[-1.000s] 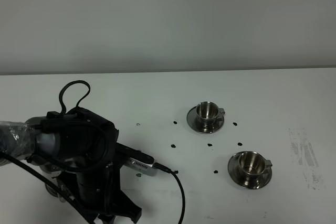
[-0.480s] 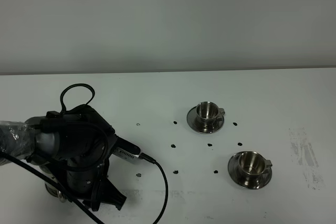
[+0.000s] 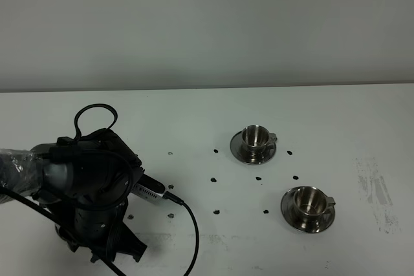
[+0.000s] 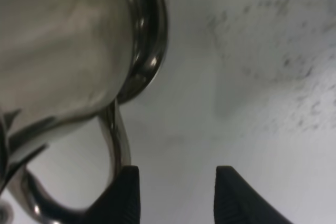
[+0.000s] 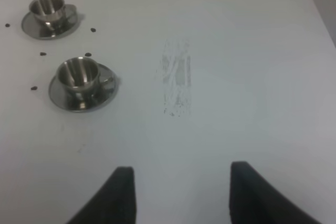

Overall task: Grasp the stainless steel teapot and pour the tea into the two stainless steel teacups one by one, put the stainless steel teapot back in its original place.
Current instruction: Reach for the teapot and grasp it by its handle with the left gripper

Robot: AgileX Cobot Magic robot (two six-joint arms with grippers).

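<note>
The stainless steel teapot (image 4: 58, 40) fills one side of the left wrist view, with its loop handle (image 4: 114, 140) curving toward me. My left gripper (image 4: 177, 195) is open, one finger (image 4: 123, 195) just beside the handle and only bare table between the jaws. In the exterior high view my left arm (image 3: 90, 185) covers the teapot and its original place. The two stainless steel teacups stand on saucers, the far one (image 3: 255, 136) and the near one (image 3: 309, 201); both also show as far teacup (image 5: 47, 6) and near teacup (image 5: 79, 74). No tea is visible. My right gripper (image 5: 181, 195) hangs open over the table.
Small dark marks (image 3: 216, 212) dot the white table around the cups. A scuffed grey patch (image 3: 376, 192) lies toward the table's right edge. A black cable (image 3: 191, 231) trails from my left wrist toward the front edge.
My left arm has swung left and a little toward the table's back, its cable following. The cups and my right gripper have not moved.
</note>
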